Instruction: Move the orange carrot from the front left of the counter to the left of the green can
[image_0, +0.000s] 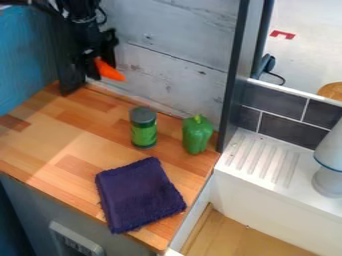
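- A wooden counter (40, 145) is seen under the small things, with a grey board wall (177, 75) set behind it.
- A white sink (257, 182) with a grooved ledge is placed on the right.
- The black gripper (100, 62) is seen at the upper left, by the wall; its fingers are closed around an orange thing.
- A dark purple cloth (139, 196) is laid folded near the counter's front edge.
- A green pepper (197, 136) is stood behind the cloth, near the wall.
- A green can (143, 131) with a grey lid is stood upright beside the pepper.
- The pointed orange thing (109, 71) is held with its tip slanted down.
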